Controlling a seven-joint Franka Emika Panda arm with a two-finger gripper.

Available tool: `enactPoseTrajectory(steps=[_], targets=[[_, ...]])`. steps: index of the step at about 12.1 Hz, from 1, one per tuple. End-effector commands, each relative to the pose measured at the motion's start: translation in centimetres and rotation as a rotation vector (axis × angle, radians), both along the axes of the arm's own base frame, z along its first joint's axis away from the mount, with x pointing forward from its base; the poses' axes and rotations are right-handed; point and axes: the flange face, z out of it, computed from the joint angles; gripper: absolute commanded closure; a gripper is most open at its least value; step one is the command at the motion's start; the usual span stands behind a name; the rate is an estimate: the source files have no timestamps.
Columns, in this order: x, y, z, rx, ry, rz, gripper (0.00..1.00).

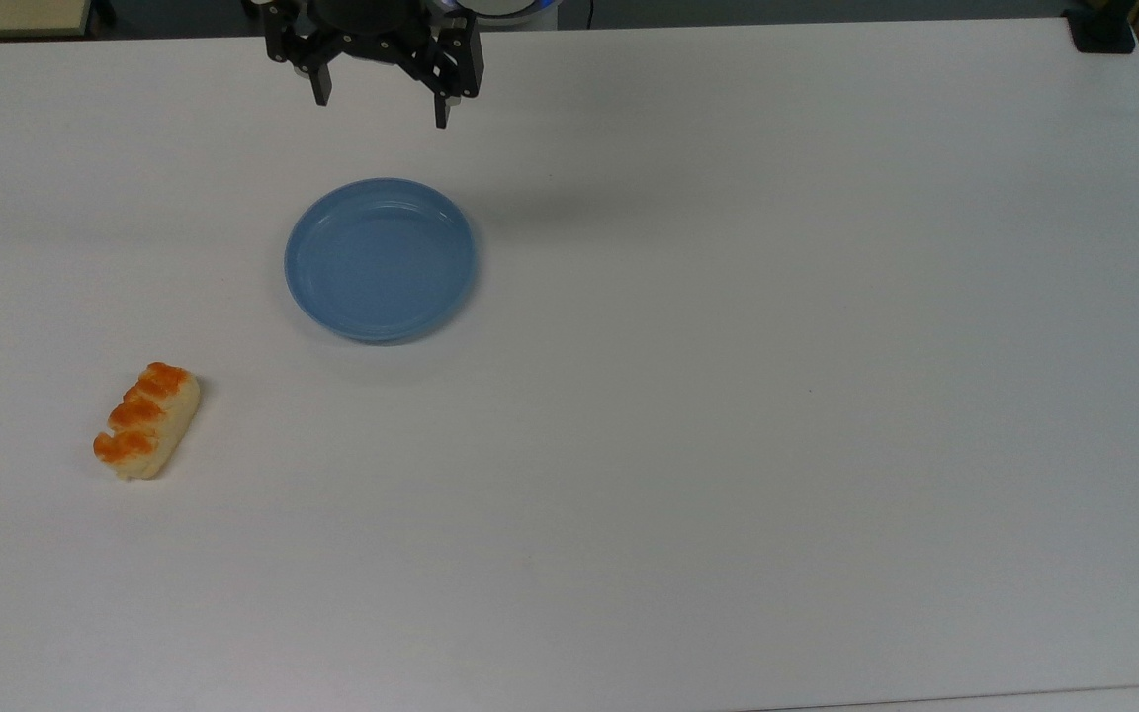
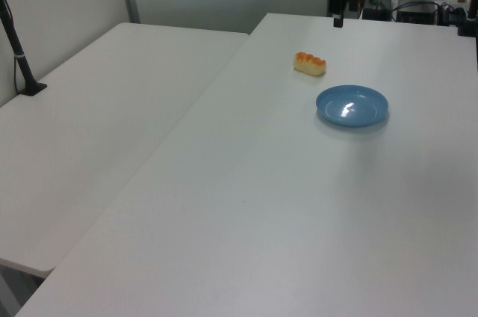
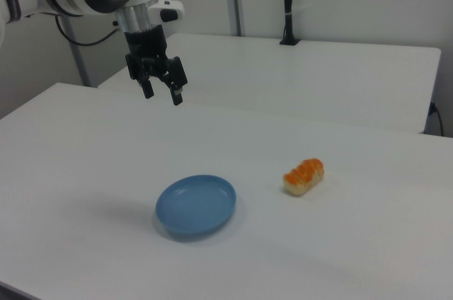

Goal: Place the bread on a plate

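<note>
The work surface was a plain white table (image 1: 728, 396) with a matte top. In the left view a second white table (image 2: 112, 108) stood edge to edge with it, and a black clamp post (image 2: 19, 51) was fixed at that table's far side. The right view showed the same neighbouring table behind the arm, backed by pale partition panels on grey uprights, with a black post (image 3: 287, 3) rising from it. In the top view a dark fitting (image 1: 1101, 30) sat on the table's upper right corner.

The gripper (image 1: 382, 111) hung above the table with its jaws released and spread wide. Nothing was held between the fingers (image 3: 177, 95), and they touched neither the table nor any object.

The plate (image 1: 381, 260), round, shallow and light blue, lay flat on the table, below the jaws in the top view, with bare table between them. In the right view it sat below the jaws and slightly to the right view's right. It carried nothing.

The bread (image 1: 146, 420) lay on the bare table well apart from the jaws, toward the top view's lower left, and clear of the plate. Its orange-brown bumps faced up. In the right view it lay (image 3: 304, 176) beyond the plate on the right view's right.

The arm's upper links were cut off by the top view's upper edge. In the left view, dark equipment at the table's far end was hard to make out.
</note>
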Motion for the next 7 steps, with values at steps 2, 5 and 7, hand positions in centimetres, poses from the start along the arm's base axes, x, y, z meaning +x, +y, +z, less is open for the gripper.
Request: enactPoseTrajectory(steps=[2,5,7], targets=[[-0.20,-0.04,-0.03,0.022,-0.001,0.007,0.00],[-0.17,-0.07,-0.01,0.038,-0.005,0.001,0.00],[-0.15,-0.14,0.00,0.039,-0.007,0.000,0.00]])
